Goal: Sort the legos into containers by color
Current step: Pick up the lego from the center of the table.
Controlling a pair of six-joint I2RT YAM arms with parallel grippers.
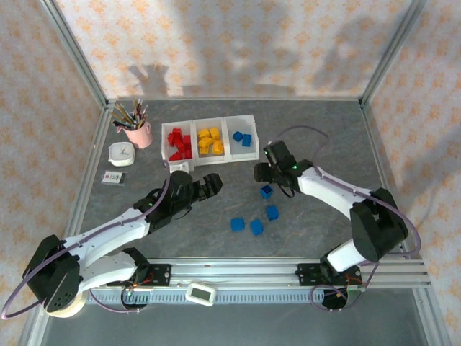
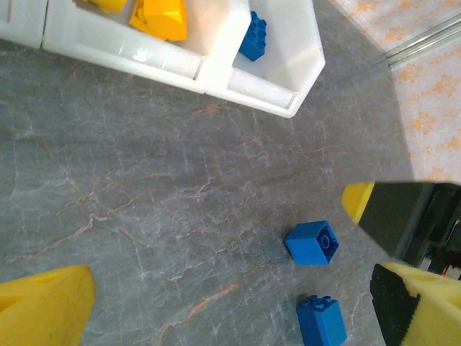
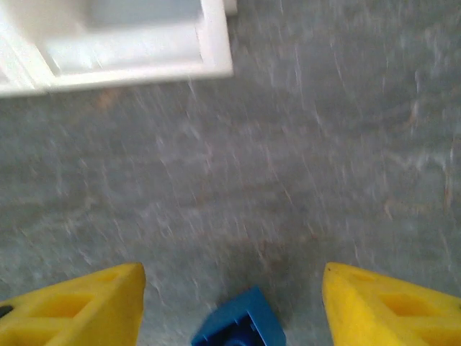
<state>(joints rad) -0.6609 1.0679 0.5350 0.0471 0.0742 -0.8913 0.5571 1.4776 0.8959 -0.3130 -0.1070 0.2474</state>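
Inside the containers [image 1: 224, 140]: red legos [image 1: 178, 144] left, yellow legos [image 1: 209, 140] middle, blue legos [image 1: 242, 138] right. In front of the containers: four loose blue legos [image 1: 256, 226], right gripper [image 3: 232, 272] over the nearest with jaws apart, gripping nothing; left gripper [image 1: 209, 184] further left, jaws wide open.

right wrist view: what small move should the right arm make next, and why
Probably lower the right gripper a little over the blue lego and close on it. The jaws stand open and hold nothing, and the lego sits on the table between the fingertips. The right compartment of the containers, which already holds blue legos, lies just beyond.
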